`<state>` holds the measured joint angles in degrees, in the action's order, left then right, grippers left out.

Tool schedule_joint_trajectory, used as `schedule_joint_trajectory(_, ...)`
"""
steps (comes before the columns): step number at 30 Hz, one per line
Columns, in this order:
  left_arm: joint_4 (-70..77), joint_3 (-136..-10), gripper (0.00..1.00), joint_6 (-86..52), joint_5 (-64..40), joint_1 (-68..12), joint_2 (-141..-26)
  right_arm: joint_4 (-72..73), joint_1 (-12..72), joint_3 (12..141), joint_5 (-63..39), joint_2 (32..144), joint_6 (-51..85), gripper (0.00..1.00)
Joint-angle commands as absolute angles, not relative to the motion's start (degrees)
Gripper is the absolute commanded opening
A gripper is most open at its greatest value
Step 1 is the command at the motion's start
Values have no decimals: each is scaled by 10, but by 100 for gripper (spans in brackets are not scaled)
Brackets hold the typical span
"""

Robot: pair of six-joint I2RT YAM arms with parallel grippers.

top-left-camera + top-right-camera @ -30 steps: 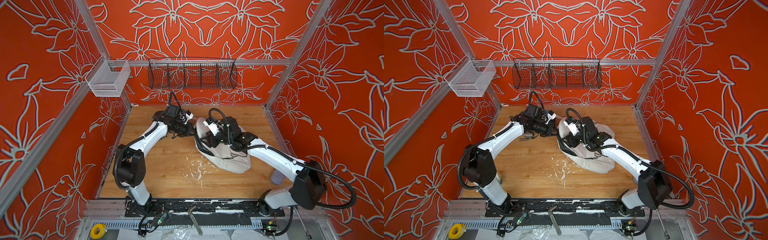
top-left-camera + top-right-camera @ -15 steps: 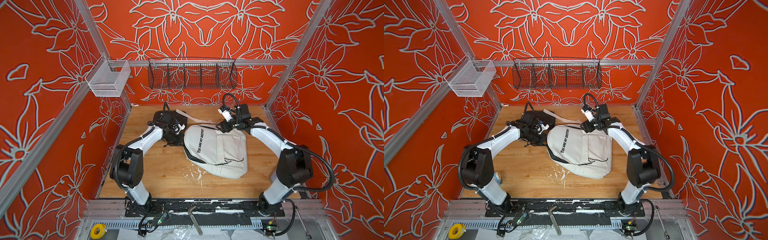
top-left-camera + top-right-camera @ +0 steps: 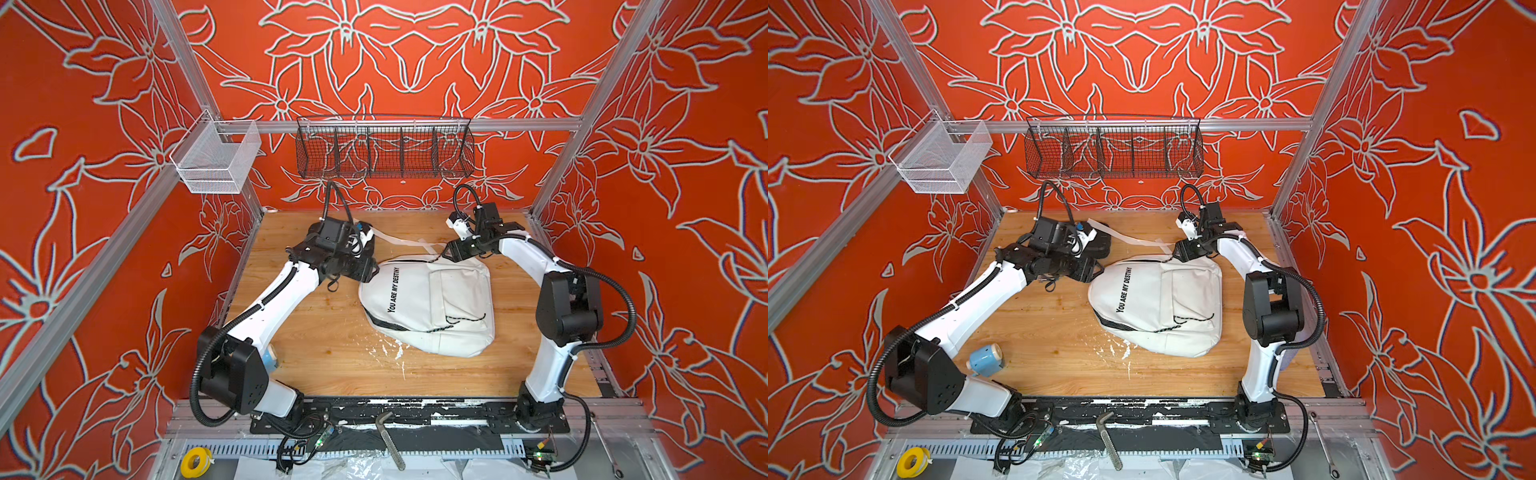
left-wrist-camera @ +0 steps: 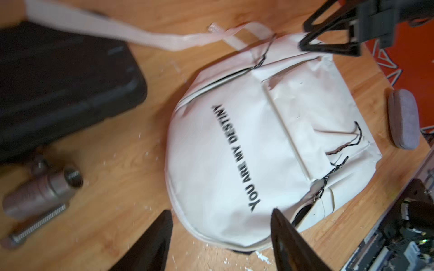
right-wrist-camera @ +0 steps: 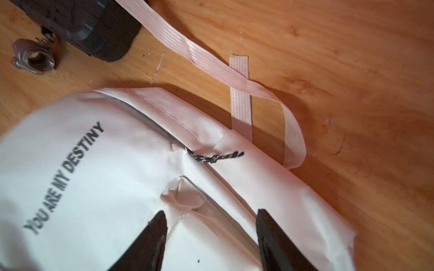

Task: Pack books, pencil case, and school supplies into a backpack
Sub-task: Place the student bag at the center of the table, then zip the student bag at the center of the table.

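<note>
The backpack [image 3: 428, 307] lies flat, print up, mid-table [image 3: 332, 357], the left wrist view showing the pencil case [image 4: 402, 119] near its pocket end, which the right wrist view misses, while the left gripper [image 4: 220, 213] at its rounded end and the right gripper [image 5: 211, 213] at its far corner hover with parted, empty jaws, bare wood lying open in front.

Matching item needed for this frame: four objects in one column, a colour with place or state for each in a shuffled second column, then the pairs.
Objects
1. backpack
2. pencil sharpener
3. pencil case
4. hard case

Descriptions
A. lilac-grey, lying near the backpack without touching it
B. black, with a white strap lying across it
C. white, printed side facing up
D. light blue, well apart from the backpack

Pairs: 1-C, 2-D, 3-A, 4-B
</note>
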<state>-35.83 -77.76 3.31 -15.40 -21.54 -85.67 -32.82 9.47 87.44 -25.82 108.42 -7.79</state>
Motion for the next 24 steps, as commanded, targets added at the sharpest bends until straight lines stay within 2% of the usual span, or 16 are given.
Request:
schedule_joint_trajectory(1, -365, -851, 67, 76, -86, -251, -918, -341, 82, 888, -294, 1091, 8, 62)
schedule_joint_trajectory(7, -405, -1031, 67, 110, -106, -320, -1084, -301, 49, 853, -265, 1065, 116, 61)
schedule_joint_trajectory(11, -462, -1213, 60, 106, -118, -350, -1247, -329, 47, 851, -252, 1068, 112, 58)
schedule_joint_trajectory(15, -516, -1408, 60, 83, -118, -362, -1399, -327, 46, 841, -267, 1072, 133, 52)
schedule_joint_trajectory(20, -435, -1395, 65, 40, -87, -365, -1447, -312, 46, 822, -263, 1054, 151, 46)
schedule_joint_trajectory(24, -445, -1438, 66, 11, -47, -367, -1492, -295, 45, 799, -261, 1032, 162, 40)
